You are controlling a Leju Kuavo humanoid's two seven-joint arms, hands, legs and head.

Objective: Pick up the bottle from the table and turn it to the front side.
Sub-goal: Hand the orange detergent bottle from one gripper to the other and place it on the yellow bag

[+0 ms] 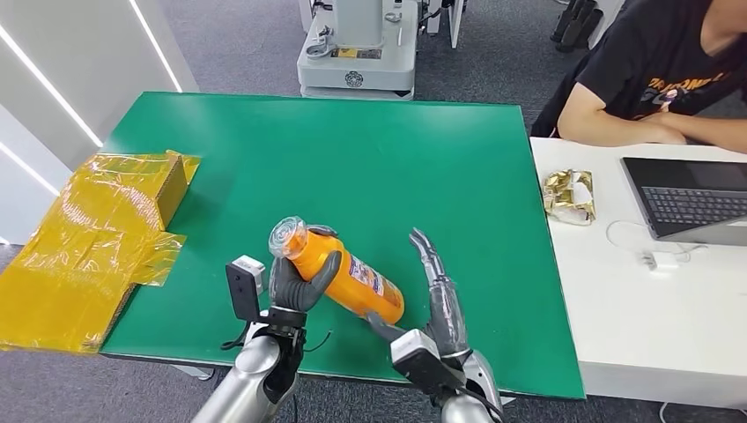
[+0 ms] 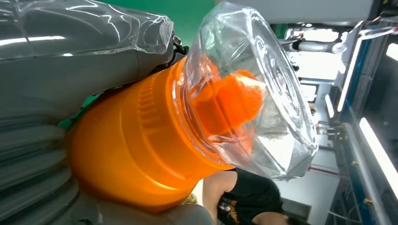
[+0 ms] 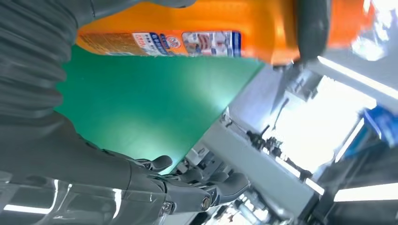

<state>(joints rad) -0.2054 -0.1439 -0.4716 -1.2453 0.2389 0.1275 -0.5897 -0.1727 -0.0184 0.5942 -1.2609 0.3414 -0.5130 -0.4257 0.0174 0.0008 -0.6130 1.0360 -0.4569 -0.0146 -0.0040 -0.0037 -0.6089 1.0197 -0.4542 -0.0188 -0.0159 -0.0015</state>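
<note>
An orange bottle (image 1: 352,278) with a clear domed cap and a printed label is lifted off the green table (image 1: 352,167), tilted with its cap toward the upper left. My left hand (image 1: 295,286) grips it just below the cap; the left wrist view shows the orange neck (image 2: 136,154) and the clear cap (image 2: 263,93) close up. My right hand (image 1: 436,295) stands beside the bottle's base with its fingers (image 3: 206,185) stretched straight and its thumb under the base. The bottle's label (image 3: 187,43) faces the right wrist camera.
A crumpled yellow plastic wrap over a box (image 1: 97,238) lies on the table's left edge. A white desk (image 1: 634,300) at the right holds a gold packet (image 1: 570,194) and a laptop (image 1: 691,198). A seated person (image 1: 661,79) leans on it. A robot base (image 1: 357,53) stands beyond the table.
</note>
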